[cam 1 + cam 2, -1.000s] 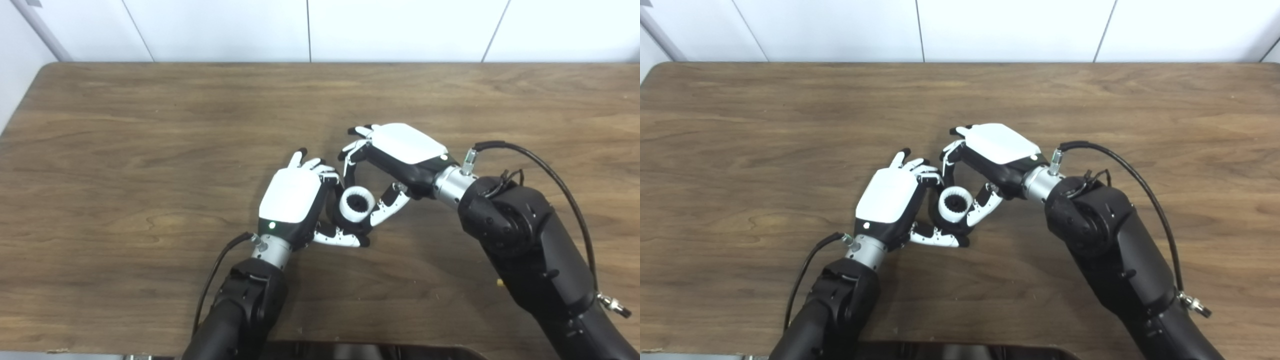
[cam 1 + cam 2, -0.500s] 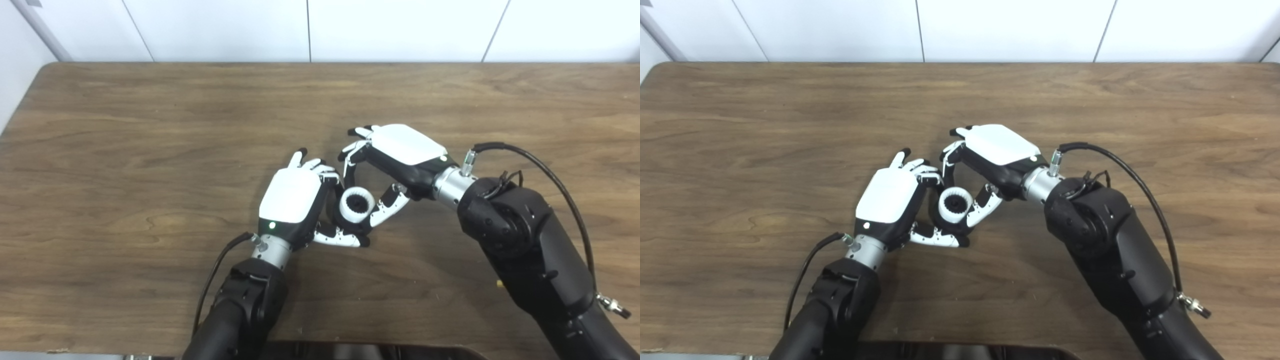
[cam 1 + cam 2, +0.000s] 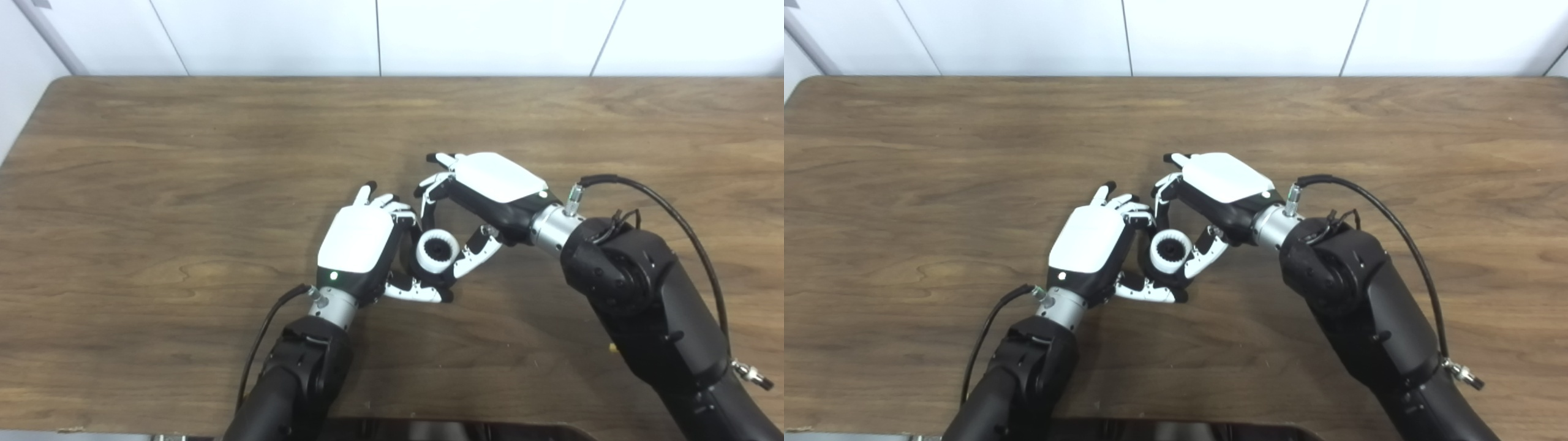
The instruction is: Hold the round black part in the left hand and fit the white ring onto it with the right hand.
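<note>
**Ring and black part held between my two hands, almost no motion**

Since the earlier frames almost nothing has moved: my hands and the two pieces sit where they were.

I count one white ring [image 3: 437, 251], one round black part [image 3: 436, 247] showing as a dark toothed centre inside that ring, and my two hands. The ring sits around the black part, its open face turned up toward my head, above the middle of the wooden table [image 3: 184, 153].

My left hand [image 3: 358, 242] is curled on the pair from the left: its fingers [image 3: 392, 205] bend over the top and its thumb [image 3: 416, 293] runs under them. My right hand arches in from the upper right, its thumb [image 3: 474, 254] touching the ring's right edge and its fingers [image 3: 432, 187] curled down just behind it. Whether those fingers press the ring I cannot tell; the left fingers hide that side.

A black cable [image 3: 667, 214] loops over my right forearm, another [image 3: 269, 331] trails from my left wrist. Behind the table stands a white panelled wall [image 3: 490, 37].
</note>
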Controlling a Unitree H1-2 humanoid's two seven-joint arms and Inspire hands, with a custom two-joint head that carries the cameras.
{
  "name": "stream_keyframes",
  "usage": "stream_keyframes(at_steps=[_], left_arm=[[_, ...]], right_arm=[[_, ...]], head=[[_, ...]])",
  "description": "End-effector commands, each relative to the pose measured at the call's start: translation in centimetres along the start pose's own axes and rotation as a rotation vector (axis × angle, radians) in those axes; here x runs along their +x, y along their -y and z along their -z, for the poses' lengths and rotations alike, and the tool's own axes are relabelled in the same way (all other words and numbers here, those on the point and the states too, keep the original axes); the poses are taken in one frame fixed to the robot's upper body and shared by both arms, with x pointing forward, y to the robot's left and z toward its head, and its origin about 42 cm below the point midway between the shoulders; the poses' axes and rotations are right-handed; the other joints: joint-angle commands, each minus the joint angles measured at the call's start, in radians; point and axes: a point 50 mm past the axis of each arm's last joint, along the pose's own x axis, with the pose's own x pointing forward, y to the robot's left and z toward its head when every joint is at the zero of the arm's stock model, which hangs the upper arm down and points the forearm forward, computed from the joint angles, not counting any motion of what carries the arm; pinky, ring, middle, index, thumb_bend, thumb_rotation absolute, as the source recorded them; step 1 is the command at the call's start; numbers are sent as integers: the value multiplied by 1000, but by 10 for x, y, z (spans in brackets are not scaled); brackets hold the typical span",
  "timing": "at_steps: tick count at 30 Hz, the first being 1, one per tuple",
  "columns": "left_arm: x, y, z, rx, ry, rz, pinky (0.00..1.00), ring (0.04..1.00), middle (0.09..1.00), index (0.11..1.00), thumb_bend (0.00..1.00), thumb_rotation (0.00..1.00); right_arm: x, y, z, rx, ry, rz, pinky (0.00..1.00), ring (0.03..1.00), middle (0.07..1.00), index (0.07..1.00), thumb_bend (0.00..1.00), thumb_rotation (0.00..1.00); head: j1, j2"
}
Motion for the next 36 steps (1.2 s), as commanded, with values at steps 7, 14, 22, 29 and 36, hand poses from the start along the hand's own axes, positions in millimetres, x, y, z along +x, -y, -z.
stream_keyframes(at_steps=[7,14,22,29,36], left_arm=[[2,7,1,4,0,39,1000,868,765,482,525,55],[3,7,1,6,-3,39,1000,868,764,482,525,55],[3,7,1,11,0,38,1000,864,763,482,525,56],[2,6,1,7,-3,42,1000,871,763,482,525,55],[0,6,3,3,-2,42,1000,869,760,482,525,55]], right_arm=[[-1,14,-2,-23,28,29,1000,1000,839,493,525,146],[0,14,0,-23,24,33,1000,1000,843,605,981,199],[0,16,0,-26,17,34,1000,1000,849,625,1000,228],[-2,17,0,-24,20,41,1000,1000,849,621,1000,228],[-9,28,2,-24,7,65,1000,1000,858,622,1000,242]], head=[[-1,-1],[-2,-1],[-9,-2],[-7,-2],[-7,-5]])
